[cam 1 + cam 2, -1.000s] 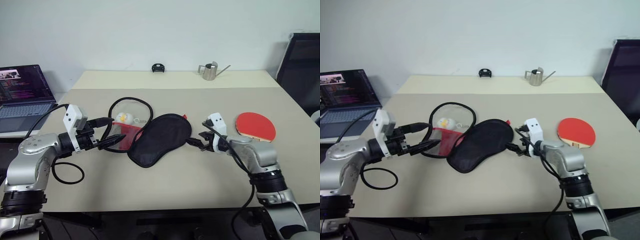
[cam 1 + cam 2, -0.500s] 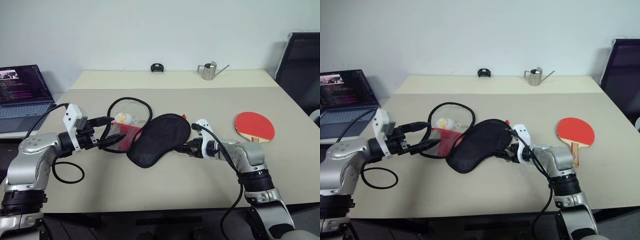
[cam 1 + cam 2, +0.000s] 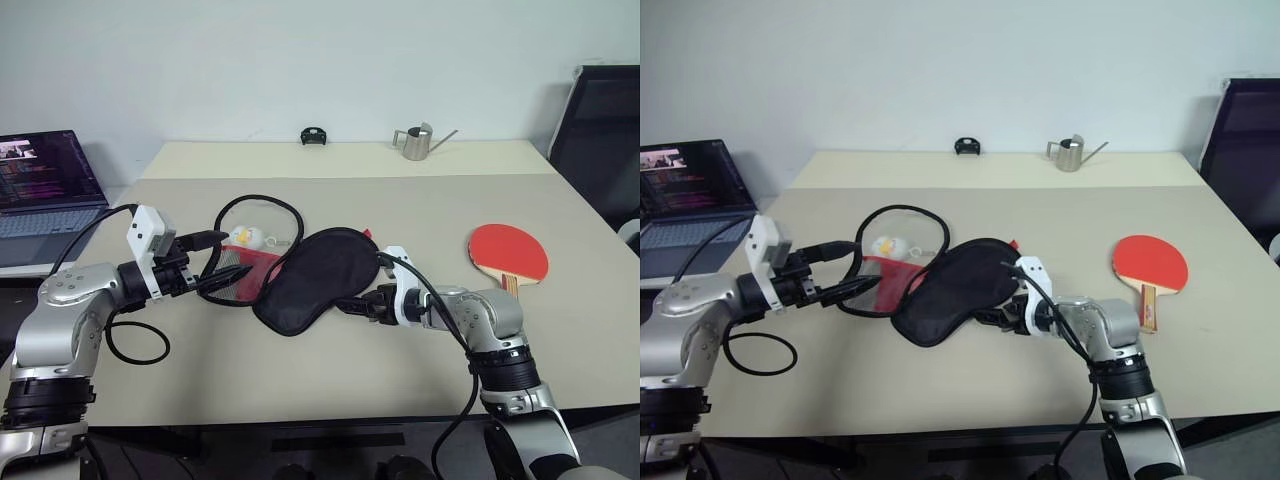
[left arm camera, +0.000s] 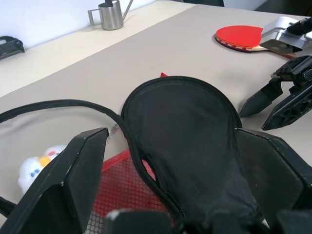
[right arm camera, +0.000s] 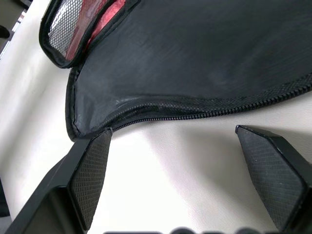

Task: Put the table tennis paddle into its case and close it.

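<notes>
on the beige table (image 3: 420,215), seen from our head cameras, the case (image 3: 318,278) lies near the middle, its black half flat and its flap open toward our left, showing red lining and mesh. a small white-yellow ball charm (image 3: 247,237) sits inside the open loop of black piping. the table tennis paddle (image 3: 509,251) lies red face up well apart from the case, on our right side, handle toward us. our left gripper (image 3: 232,278) hovers at the open flap with its fingers spread and nothing between them. our right gripper (image 3: 352,307) sits low at the case's near right edge, fingers apart, empty. a laptop (image 3: 50,185) stands off the table to our left, and a small metal pitcher (image 3: 417,142) and a black object (image 3: 314,135) rest at the far edge.

from our left wrist, both wide-set fingers (image 4: 80,168) frame the black half of the case, the red mesh beneath; our other gripper (image 4: 280,100) and the paddle (image 4: 241,36) show beyond.

from our right wrist, the spread fingers (image 5: 92,170) straddle bare table just beside the zip edge (image 5: 204,113) of the case; whether they touch it we cannot tell.
</notes>
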`<state>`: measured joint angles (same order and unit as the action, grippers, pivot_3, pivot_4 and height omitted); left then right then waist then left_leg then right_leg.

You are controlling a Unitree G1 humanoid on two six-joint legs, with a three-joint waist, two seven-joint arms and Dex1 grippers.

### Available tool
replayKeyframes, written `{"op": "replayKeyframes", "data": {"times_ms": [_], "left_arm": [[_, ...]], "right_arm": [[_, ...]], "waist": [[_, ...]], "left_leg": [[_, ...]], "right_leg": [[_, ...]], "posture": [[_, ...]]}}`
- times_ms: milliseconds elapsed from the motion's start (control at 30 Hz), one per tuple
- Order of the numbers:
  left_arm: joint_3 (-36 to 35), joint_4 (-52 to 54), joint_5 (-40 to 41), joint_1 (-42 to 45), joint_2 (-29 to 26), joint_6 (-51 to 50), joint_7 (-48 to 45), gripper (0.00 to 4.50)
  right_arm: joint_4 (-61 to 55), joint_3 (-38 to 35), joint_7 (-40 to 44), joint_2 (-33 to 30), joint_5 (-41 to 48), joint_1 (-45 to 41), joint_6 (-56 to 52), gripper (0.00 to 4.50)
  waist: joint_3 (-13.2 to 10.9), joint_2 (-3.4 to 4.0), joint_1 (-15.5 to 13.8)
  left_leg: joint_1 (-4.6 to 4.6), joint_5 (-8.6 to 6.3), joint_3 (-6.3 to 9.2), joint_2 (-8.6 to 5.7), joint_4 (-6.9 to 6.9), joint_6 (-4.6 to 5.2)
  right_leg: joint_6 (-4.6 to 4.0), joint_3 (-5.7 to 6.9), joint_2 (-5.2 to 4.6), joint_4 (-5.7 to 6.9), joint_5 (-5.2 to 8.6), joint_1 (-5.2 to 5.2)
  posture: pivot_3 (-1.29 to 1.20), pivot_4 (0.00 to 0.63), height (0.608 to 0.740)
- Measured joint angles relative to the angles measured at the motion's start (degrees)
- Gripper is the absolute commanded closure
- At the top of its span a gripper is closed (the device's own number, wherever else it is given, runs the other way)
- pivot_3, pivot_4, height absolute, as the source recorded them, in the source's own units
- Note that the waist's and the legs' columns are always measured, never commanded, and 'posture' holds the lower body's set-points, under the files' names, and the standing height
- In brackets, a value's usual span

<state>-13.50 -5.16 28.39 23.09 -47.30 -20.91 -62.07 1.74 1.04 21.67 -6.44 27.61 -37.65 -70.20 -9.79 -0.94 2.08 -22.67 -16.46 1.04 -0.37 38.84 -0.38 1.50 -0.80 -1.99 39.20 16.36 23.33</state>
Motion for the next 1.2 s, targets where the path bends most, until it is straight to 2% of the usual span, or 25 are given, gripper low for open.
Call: {"op": "replayKeyframes", "data": {"times_ms": [200,467,600,900,1200], "left_arm": [[0.39,-0.3,-0.44,0.52,0.32,0.07,0.01,0.0],[0.4,-1.39,-0.77,1.32,0.9,0.12,0.06,0.0],[0.4,-1.43,-0.85,1.31,0.99,0.12,0.08,0.0],[0.4,-0.9,-0.82,-0.34,0.97,-0.02,-0.01,0.0],[0.4,2.43,-0.19,-1.88,1.2,-1.32,0.11,0.0]], "right_arm": [[5.81,-1.68,-4.38,5.71,-1.65,-3.23,5.35,0.06],[10.04,-2.56,-6.9,6.67,-2.36,-5.19,10.3,0.06],[10.1,-3.37,-7.14,6.48,-2.28,-5.2,10.3,1.34],[10.63,-10.96,-9.55,5.72,0.75,-5.98,1.41,4.48],[14.92,-14.3,-8.79,-0.68,0.83,-9.05,-2.23,4.48]], "waist": [[0.0,0.0,0.09],[0.0,-0.01,0.08],[0.0,-0.01,0.08],[0.0,0.0,-0.12],[0.0,0.0,-0.2]], "left_leg": [[-0.01,0.0,0.0,-0.01,0.0,-0.01],[-0.04,0.0,0.01,-0.01,-0.01,-0.01],[-0.04,0.0,0.01,-0.01,-0.02,-0.01],[-0.05,0.0,0.01,-0.01,-0.03,-0.01],[-0.1,0.0,0.01,-0.02,-0.04,0.0]], "right_leg": [[0.0,0.0,0.0,0.03,0.0,0.02],[0.0,0.0,-0.01,-0.01,0.0,0.04],[0.0,0.0,-0.01,-0.01,0.0,0.04],[0.0,0.01,-0.01,-0.02,0.0,0.05],[0.0,0.02,-0.02,-0.09,0.0,0.05]], "posture": [[0.0,0.15,0.74],[0.0,0.15,0.74],[0.0,0.15,0.74],[0.0,0.15,0.74],[0.0,0.15,0.74]]}}
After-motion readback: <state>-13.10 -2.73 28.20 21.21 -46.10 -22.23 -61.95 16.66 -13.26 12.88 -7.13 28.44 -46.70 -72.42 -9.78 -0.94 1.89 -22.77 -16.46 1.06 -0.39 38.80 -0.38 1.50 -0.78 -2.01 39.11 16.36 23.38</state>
